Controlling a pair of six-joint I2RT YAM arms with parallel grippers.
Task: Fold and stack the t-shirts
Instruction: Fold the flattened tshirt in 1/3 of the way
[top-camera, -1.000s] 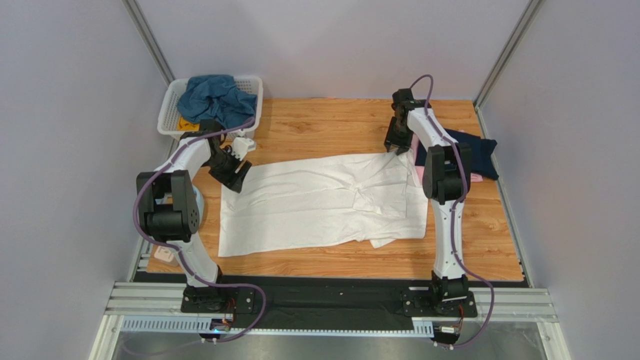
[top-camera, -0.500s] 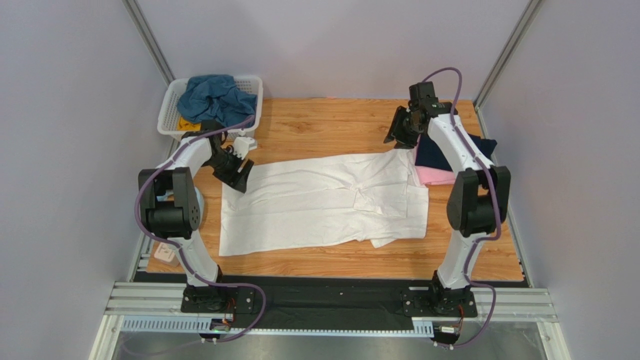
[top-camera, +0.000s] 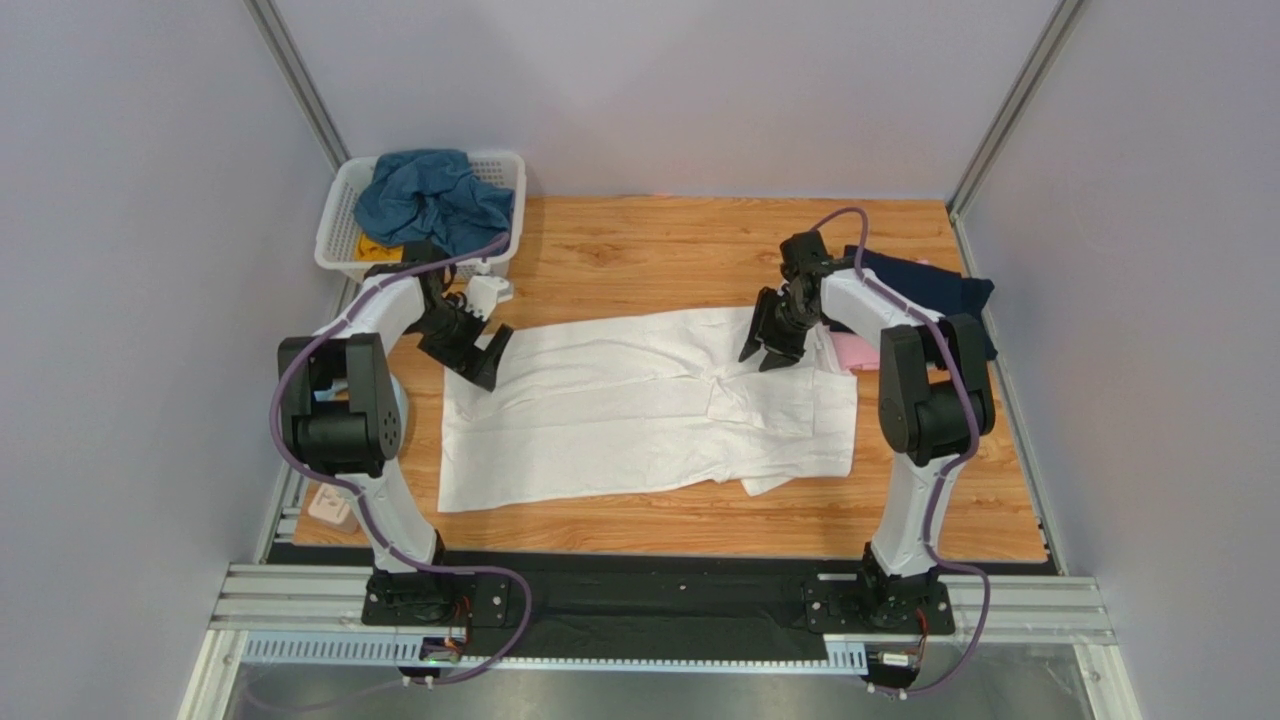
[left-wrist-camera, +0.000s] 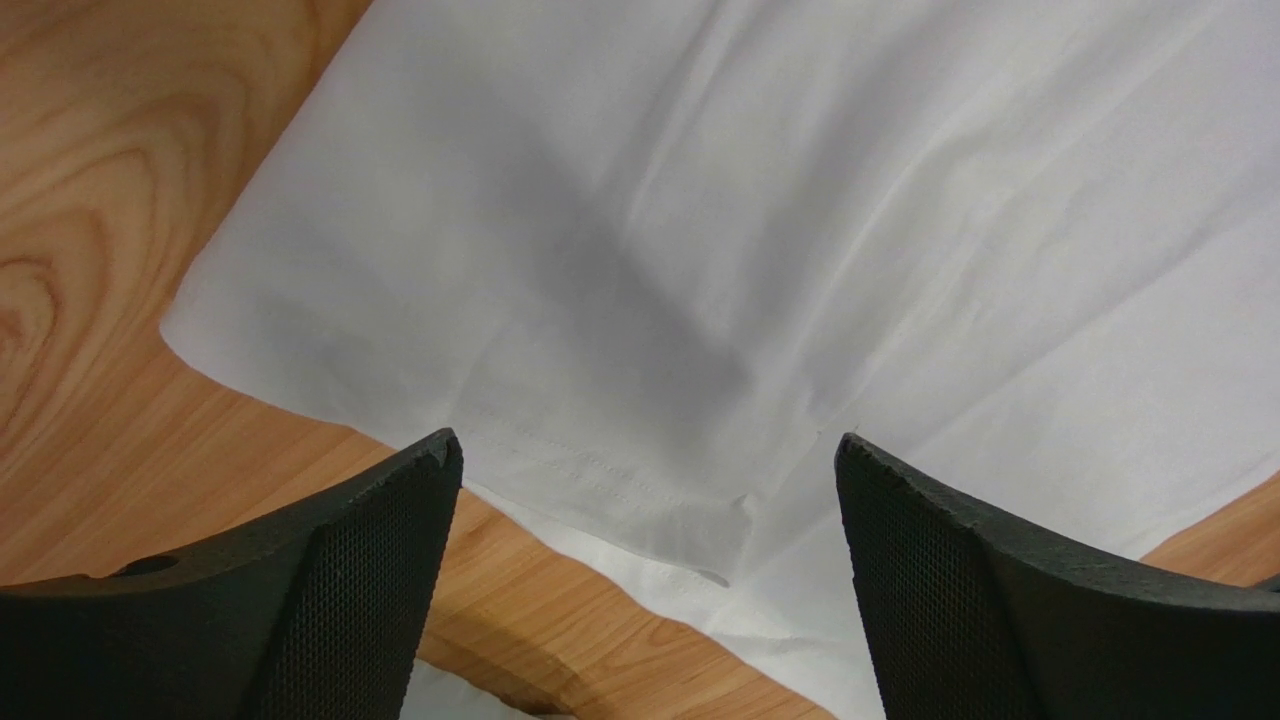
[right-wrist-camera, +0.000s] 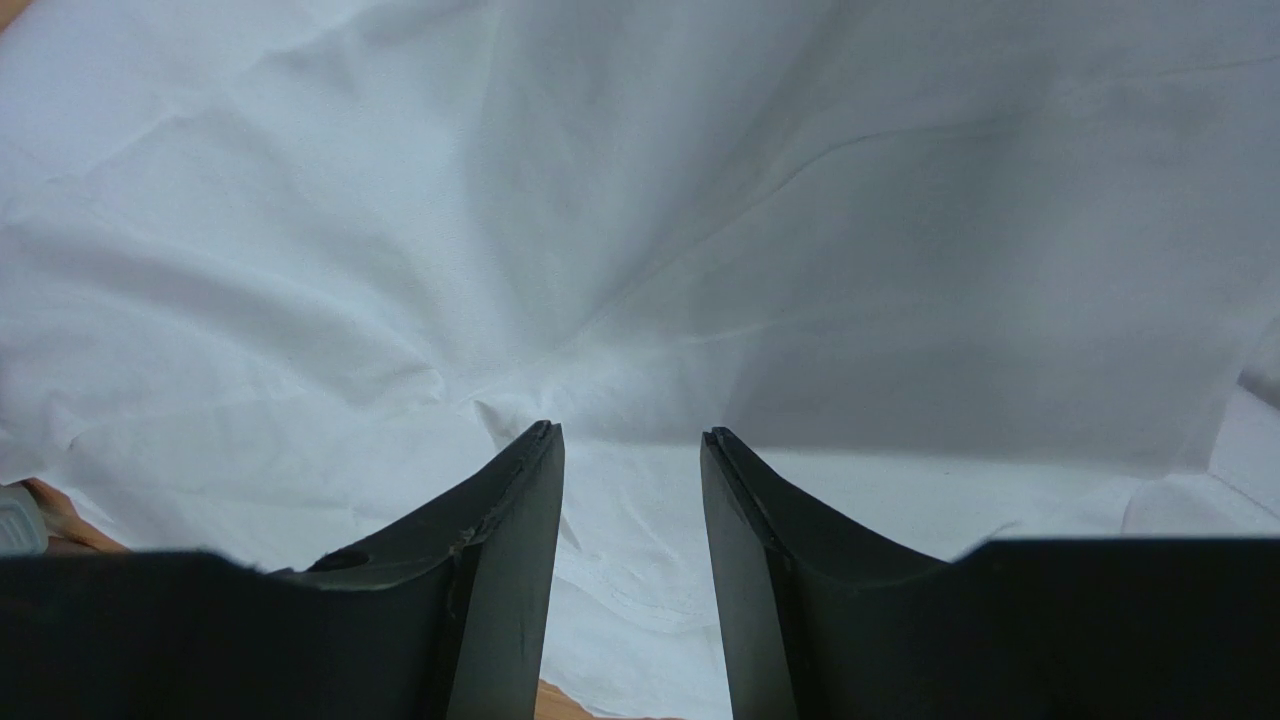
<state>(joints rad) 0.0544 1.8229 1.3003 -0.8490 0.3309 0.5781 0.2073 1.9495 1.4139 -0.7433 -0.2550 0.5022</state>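
On the table (top-camera: 661, 240) the spread t-shirt (top-camera: 631, 405) lies central, basket (top-camera: 343, 203) behind-left, folded shirts (top-camera: 917, 278) right.

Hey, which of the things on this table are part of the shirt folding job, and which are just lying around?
Part of the job: large white cloth t-shirt; navy cloth t-shirt; pink cloth t-shirt; crumpled teal-blue cloth t-shirt, in the basket.
Just lying about: white slatted plastic basket.

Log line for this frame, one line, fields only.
left end effector: open, over white t-shirt edge | right end effector: jaws apart, over its right end
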